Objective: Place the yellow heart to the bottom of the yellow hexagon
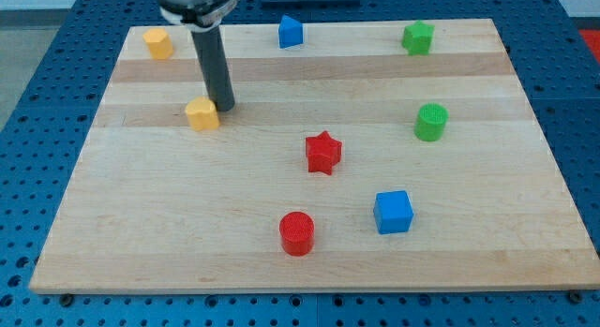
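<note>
Light wooden surface point(281, 243) sits on a blue perforated base point(37, 46) that shows on every side. Eight blocks on it.

Yellow hexagon point(158, 42) lies in the corner at the view's top left, near the edge. Yellow heart point(202, 113) lies below it, a bit toward the view's right, well apart from it (shape reads only roughly at this size).

The dark rod point(214, 69) drops from the view's top. The tip point(225, 109) is just beside the yellow heart on the heart's right, at its upper right edge, touching or nearly so; cannot tell which. No end effector with jaws here, the rod ends plain, so nothing is held.

The rest:
- blue block point(291, 32), top edge, centre; shape unclear
- green star point(418, 37), top right
- green cylinder point(431, 122), right side, below the green star
- red star point(323, 153), about centre
- blue cube point(393, 212), lower right of the red star
- red cylinder point(297, 233), near the bottom edge, to the left of the blue cube
</note>
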Controlling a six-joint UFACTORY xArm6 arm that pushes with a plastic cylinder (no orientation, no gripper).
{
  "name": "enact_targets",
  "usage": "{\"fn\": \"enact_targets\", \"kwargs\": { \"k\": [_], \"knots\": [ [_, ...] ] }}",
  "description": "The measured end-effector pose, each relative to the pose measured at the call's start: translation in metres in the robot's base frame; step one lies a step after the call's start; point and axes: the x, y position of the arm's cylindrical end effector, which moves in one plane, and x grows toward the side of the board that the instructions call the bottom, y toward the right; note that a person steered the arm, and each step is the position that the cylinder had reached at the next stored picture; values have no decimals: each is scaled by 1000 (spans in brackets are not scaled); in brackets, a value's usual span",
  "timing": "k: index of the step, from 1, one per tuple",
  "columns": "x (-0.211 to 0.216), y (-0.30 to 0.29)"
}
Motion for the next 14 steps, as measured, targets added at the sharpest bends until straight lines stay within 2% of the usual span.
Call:
{"fn": "enact_targets", "kwargs": {
  "k": [2,3,5,9,11,14],
  "knots": [
    [54,27],
    [62,27],
    [59,16],
    [38,-54],
    [33,-24],
    [9,-24]
  ]
}}
